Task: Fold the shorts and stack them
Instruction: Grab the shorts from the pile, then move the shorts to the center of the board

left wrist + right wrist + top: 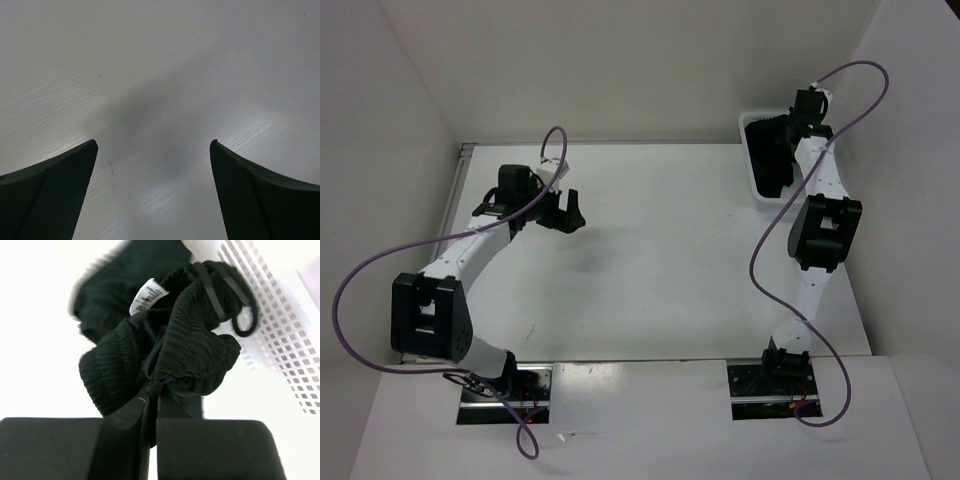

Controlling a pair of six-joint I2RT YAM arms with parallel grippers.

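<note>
**Top view.** One pair of black shorts point(770, 165) is seen inside the one white mesh basket point(751, 165) at the far right of the counter point(650, 260), with the right pincer point(788, 135) reaching in. The left pincer point(563, 212) hangs over the counter.

**Left wrist view.** The left pincer point(154, 145) is spread wide, and nothing is held.

**Right wrist view.** The right pincer point(150, 405) is clamped on a thin bunched fold of the shorts point(190, 355). The fold could be lost on lifting, or the one drawstring loop point(235, 300) caught on the mesh.
</note>
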